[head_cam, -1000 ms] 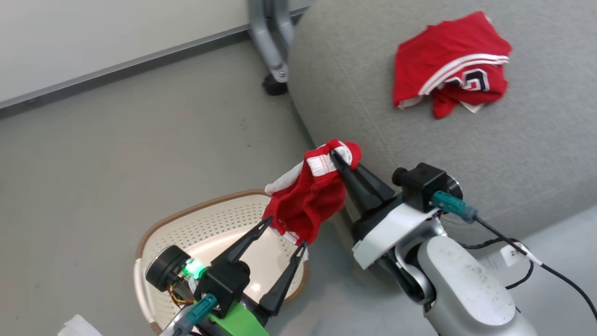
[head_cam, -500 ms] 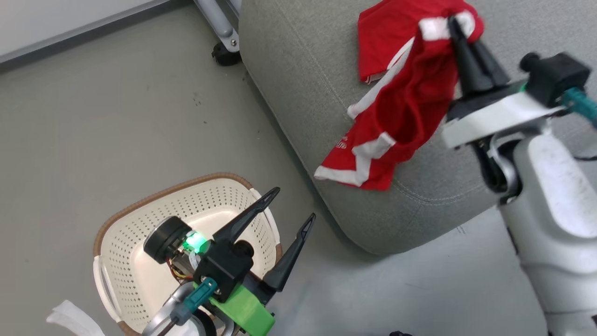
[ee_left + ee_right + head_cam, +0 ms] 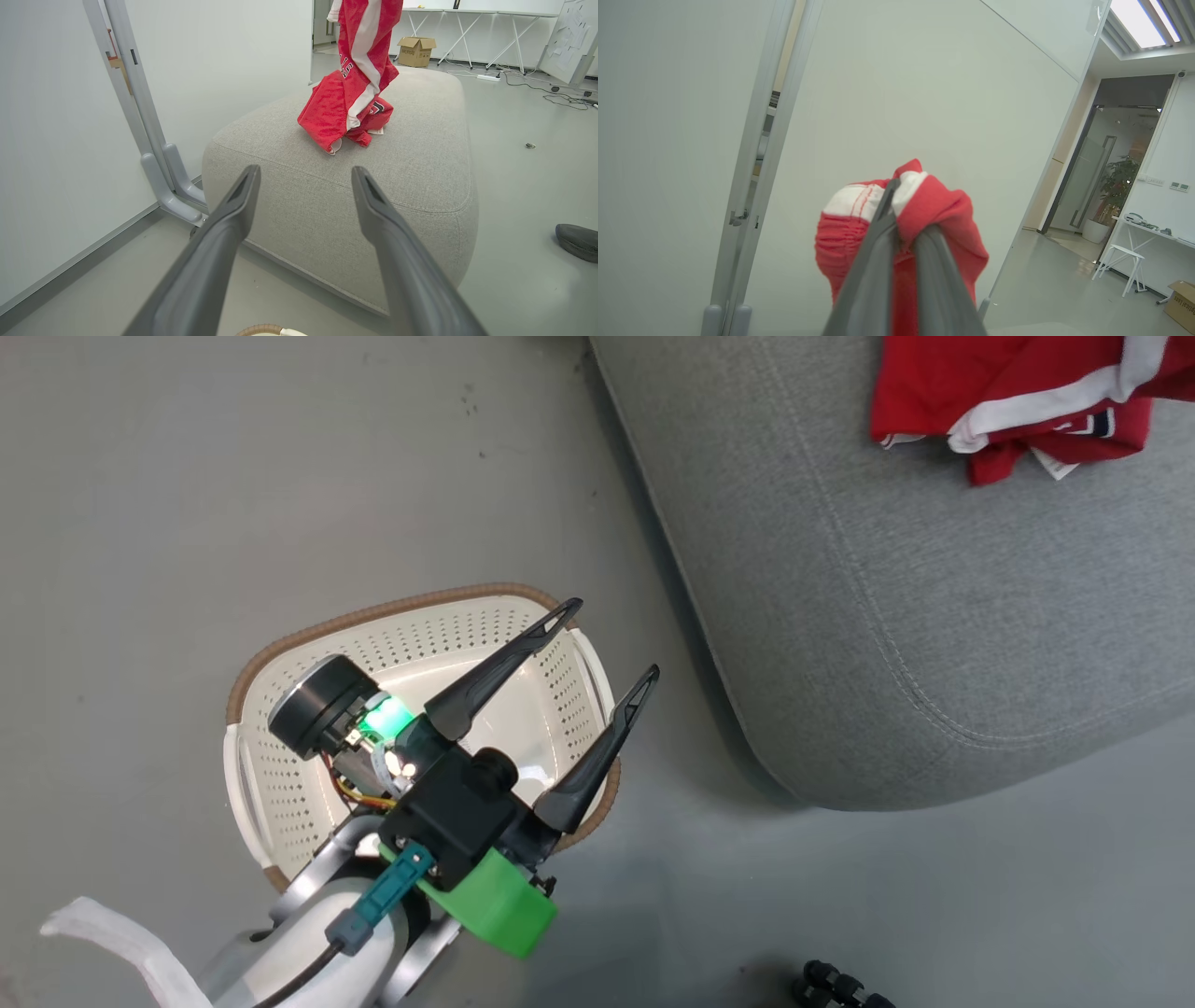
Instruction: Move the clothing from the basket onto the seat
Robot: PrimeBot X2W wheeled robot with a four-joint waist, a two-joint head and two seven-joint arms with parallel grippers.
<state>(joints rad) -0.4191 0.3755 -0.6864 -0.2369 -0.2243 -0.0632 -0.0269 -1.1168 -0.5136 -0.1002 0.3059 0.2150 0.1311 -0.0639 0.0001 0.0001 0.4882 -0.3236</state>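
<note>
Up high, the right gripper [image 3: 901, 212] had its two fingers pinched tight on a red and white bunch of the clothing [image 3: 945, 210], with a white band [image 3: 850, 200] of cloth puffed out beside the tips. In the left wrist view this hanging piece [image 3: 366, 42] dropped from the top edge, over the seat [image 3: 420, 163]. It had a wide white stripe and some dark letters near its side, but folds hid part of them, so the word could not be read. Its low end came down to a lying piece [image 3: 327, 119] on the seat; touching or not, I could not tell. That piece sat well back from the seat's round front edge, with lots of bare grey cloth around it. The left gripper [image 3: 609, 639] was spread wide and held nothing. It hung over the side of the basket [image 3: 373, 611] nearest the seat. The basket stood on the floor [image 3: 187, 476], near the seat's corner but apart from it. The floor around it was open. Far back stood a brown box [image 3: 416, 49] with print too small to read.
</note>
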